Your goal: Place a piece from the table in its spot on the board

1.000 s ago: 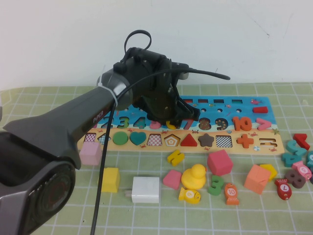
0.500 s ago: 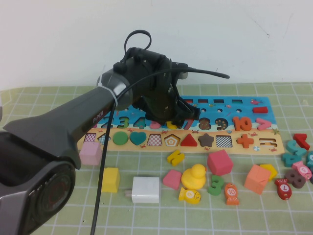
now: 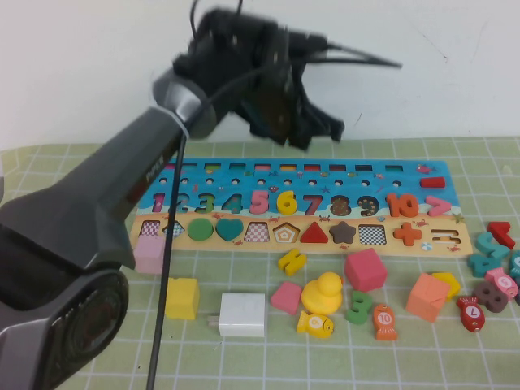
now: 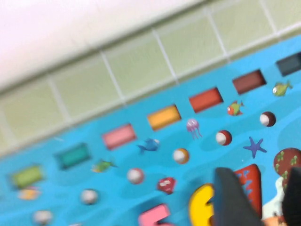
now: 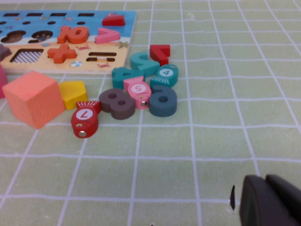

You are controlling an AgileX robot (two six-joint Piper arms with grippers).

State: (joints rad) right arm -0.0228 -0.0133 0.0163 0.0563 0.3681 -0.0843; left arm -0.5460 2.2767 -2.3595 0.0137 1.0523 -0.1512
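The piece, a flat yellow "6" [image 3: 287, 201], lies in the row of numerals on the board [image 3: 357, 184], between the pink 5 and the red 7. My left gripper [image 3: 315, 136] hangs open and empty above the board's far edge, clear of the piece. In the left wrist view the yellow piece [image 4: 201, 207] shows beside one dark finger [image 4: 233, 200], with the red 7 on the blue board [image 4: 141, 160] seen in the gap of the left gripper [image 4: 263, 202]. My right gripper [image 5: 269, 203] is shut, low over the mat right of the board [image 5: 128, 19].
Loose pieces lie in front of the board: pink cube [image 3: 151, 253], yellow cube [image 3: 183, 297], white block [image 3: 242, 314], yellow zigzag [image 3: 291, 261], magenta cube [image 3: 365, 270], yellow duck [image 3: 322, 292], orange cube [image 3: 427, 296]. Several numerals and fish cluster at the right [image 3: 496, 272].
My left arm has lifted up and back off the board. The yellow 6, covered by the gripper before, now lies uncovered in the numeral row.
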